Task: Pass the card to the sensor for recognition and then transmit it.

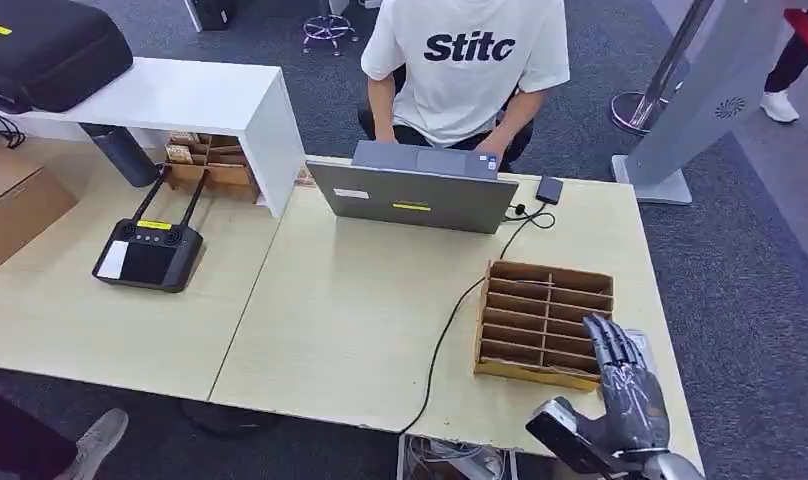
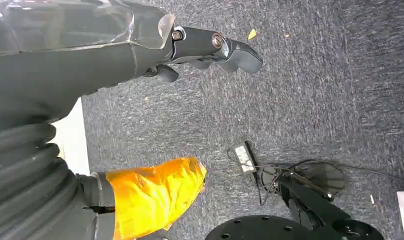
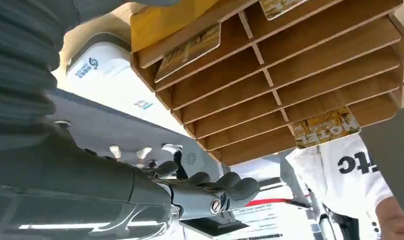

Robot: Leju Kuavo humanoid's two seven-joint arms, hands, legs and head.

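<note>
Lying in the slots of the slotted brown cardboard organiser box (image 1: 545, 322) near the worktop's front right corner are yellow printed cards, one card (image 3: 326, 126) poking from a compartment in the right wrist view and another (image 3: 188, 50) resting in a different slot. The right hand (image 1: 628, 382) hovers over the box's right front corner, its dark fingers (image 3: 225, 182) stretched out fairly straight and gripping nothing. The left hand (image 2: 210, 47) hangs above grey carpet, fingers loosely extended, holding nothing. A black cable (image 1: 445, 335) runs across the pale wooden worktop (image 1: 360, 300) from the box's left side toward the front edge. A grey laptop (image 1: 412, 190) sits at the rear edge, with a person in a white T-shirt (image 1: 467, 60) seated behind it.
</note>
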